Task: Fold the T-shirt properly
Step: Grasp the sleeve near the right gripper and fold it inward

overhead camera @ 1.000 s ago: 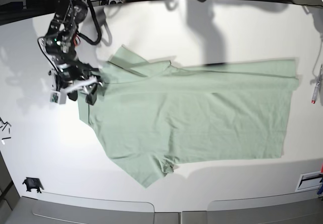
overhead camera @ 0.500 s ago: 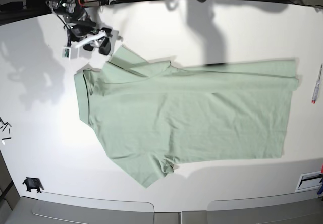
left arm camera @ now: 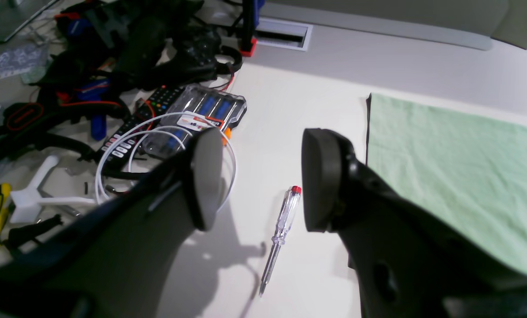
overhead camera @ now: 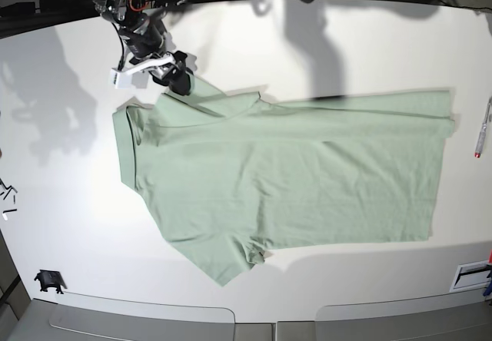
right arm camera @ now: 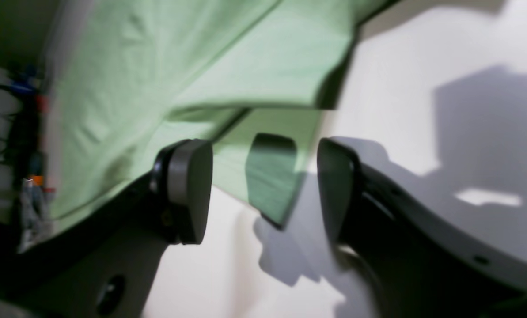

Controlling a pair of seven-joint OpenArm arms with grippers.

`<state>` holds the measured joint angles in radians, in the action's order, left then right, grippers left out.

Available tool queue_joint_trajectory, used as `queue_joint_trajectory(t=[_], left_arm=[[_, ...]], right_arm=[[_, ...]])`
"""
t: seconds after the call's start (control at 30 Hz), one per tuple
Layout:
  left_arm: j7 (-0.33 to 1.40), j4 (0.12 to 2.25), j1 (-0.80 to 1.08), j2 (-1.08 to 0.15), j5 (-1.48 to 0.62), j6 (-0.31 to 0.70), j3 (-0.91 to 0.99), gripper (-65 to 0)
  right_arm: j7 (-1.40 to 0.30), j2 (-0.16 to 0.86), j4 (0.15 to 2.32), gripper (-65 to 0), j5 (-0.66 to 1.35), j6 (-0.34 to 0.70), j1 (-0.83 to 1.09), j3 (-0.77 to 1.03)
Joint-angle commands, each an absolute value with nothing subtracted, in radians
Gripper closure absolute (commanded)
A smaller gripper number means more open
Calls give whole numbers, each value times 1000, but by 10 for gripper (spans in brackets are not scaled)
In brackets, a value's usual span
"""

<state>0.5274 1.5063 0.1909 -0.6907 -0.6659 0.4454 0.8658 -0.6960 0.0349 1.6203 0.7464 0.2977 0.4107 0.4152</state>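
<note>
The shirt (overhead camera: 292, 172) lies flat across the desk (overhead camera: 69, 203), both grippers' fingers wide and empty, the right gripper (right arm camera: 263, 185) over the near sleeve, where a shallow pinch could grab one layer and drag the shirt askew

The pale sage-green cotton T-shirt (overhead camera: 292, 176) lies spread on the white surface (overhead camera: 61, 172), the clear-handled red-capped screwdriver (overhead camera: 481, 130) just beside its hem.
</note>
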Motion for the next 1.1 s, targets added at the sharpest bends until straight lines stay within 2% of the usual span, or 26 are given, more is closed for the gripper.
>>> queue_joint_trajectory(t=[0.0, 0.27, 0.33, 0.47, 0.5, 0.6, 0.8, 0.93, 1.07], left_arm=[[500, 1520, 185, -720, -682, 446, 876, -271], [500, 1520, 185, -720, -682, 446, 876, -271], [500, 1520, 185, -720, -682, 446, 876, -271], [500, 1520, 186, -720, -682, 446, 876, -271], [500, 1520, 186, -720, -682, 446, 876, -271], [500, 1520, 186, -720, -682, 446, 876, -271], [501, 1520, 186, -720, -682, 446, 876, -271], [501, 1520, 186, -720, -682, 446, 876, -271], [501, 1520, 186, -720, -682, 446, 876, -271]], right_arm=[[-714, 33, 1617, -355, 744, 301, 405, 416], [-743, 25, 1607, -342, 788, 306, 397, 384], [-744, 25, 1607, -265, 789, 313, 397, 378], [-744, 25, 1607, -38, 789, 314, 396, 378], [-744, 25, 1607, 0, 789, 314, 393, 378], [-746, 25, 1610, 0, 793, 317, 374, 378], [-779, 20, 1655, 0, 860, 426, 294, 376], [-786, 10, 1677, 0, 863, 443, 226, 331], [-717, 11, 1676, 0, 697, 442, 152, 238]])
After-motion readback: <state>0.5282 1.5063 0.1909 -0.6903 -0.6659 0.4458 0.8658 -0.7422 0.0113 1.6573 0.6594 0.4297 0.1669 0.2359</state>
